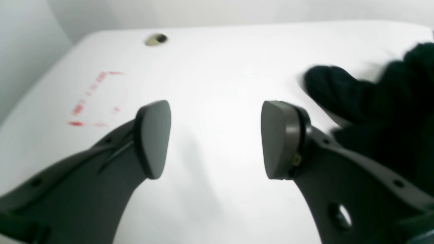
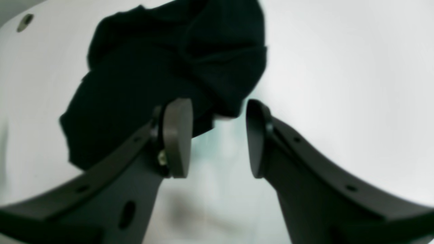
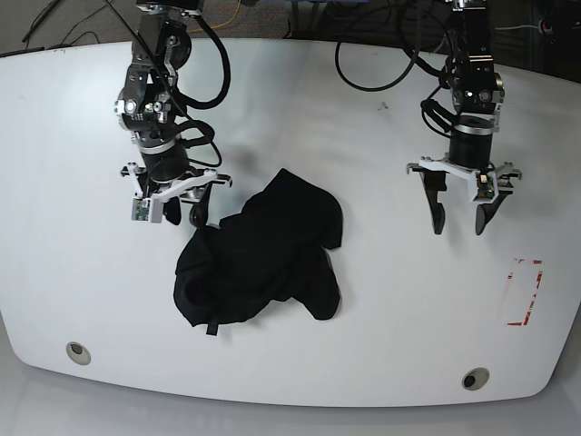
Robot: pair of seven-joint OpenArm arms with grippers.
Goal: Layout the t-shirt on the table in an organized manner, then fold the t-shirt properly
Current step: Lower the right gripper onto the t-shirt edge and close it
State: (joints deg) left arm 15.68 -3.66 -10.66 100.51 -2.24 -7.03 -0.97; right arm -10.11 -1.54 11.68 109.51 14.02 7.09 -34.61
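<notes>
We saw the t-shirt (image 3: 263, 259) crumpled mid-worktop (image 3: 381, 300), toward its front edge. The left gripper (image 3: 460, 223) hung open over bare surface; the right gripper (image 3: 183, 214) gaped too, seemingly empty, just beside the cloth.

Both arms are black, jointed columns with silver collars and loose black cables looping from their upper links. The left gripper (image 3: 459, 220) carries two long, dark grey curved fingers (image 1: 152, 139) ending in flat, rounded matte pads, with small round holes along the finger backs. The right gripper (image 3: 186, 216) has the same grey fingers (image 2: 176, 135), a brass-coloured screw beside one pad, and a white bracket at its wrist.
</notes>
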